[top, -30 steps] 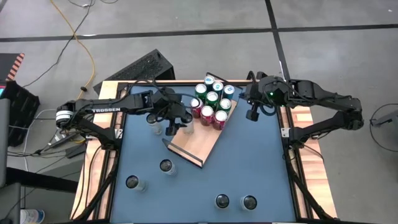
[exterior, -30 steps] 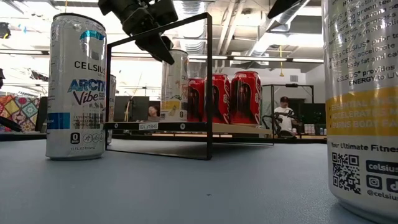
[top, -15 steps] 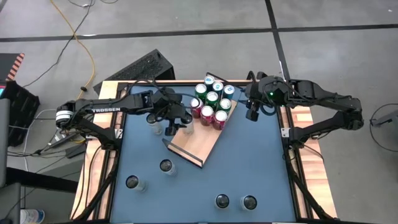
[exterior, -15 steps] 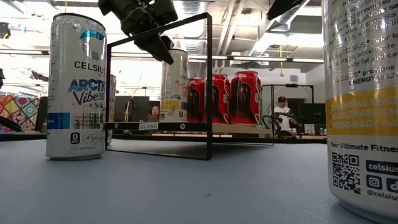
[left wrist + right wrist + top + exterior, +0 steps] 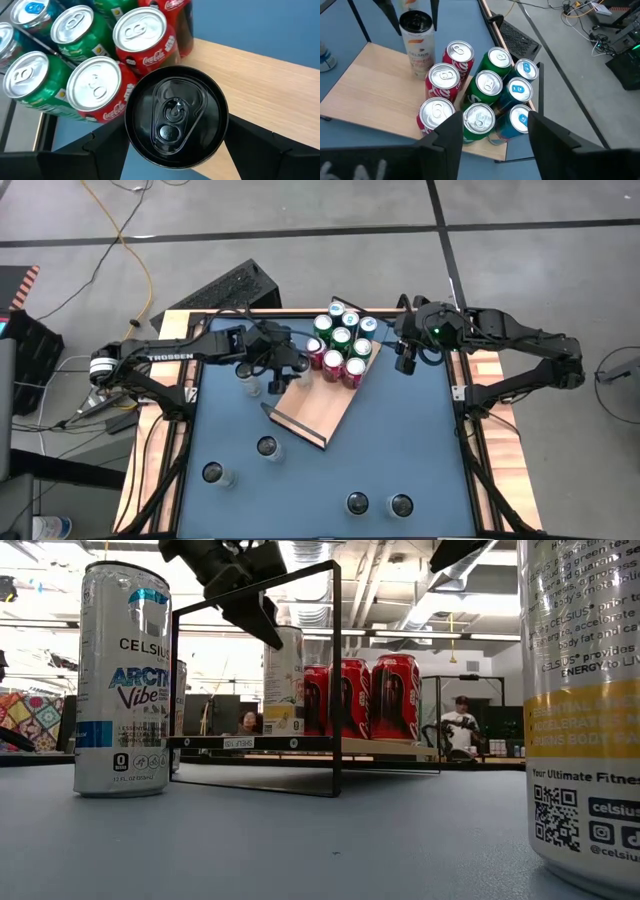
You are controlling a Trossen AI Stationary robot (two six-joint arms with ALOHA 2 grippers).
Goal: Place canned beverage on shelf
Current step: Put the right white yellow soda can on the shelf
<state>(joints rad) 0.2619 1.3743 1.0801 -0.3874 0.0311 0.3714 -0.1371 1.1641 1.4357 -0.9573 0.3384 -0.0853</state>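
I'm holding a tall pale can with a black top [image 5: 175, 116] in the left end effector [image 5: 276, 377], fingers [image 5: 102, 145] clamped on both its sides. The can is sitting over the light-wood shelf board with black wire rail [image 5: 318, 408], at its 10 o'clock edge, just beside the red cola cans [image 5: 443, 78]; can't tell if it's touching the board. Green cans [image 5: 488, 82] and blue cans [image 5: 519, 91] are filling the shelf's 12 o'clock end. The right end effector [image 5: 405, 358] is hovering at 3 o'clock of that cluster, fingers [image 5: 447, 141] apart, gripping nothing. Four more cans [image 5: 268, 447] are standing on the blue table [image 5: 400, 440] toward 6 o'clock.
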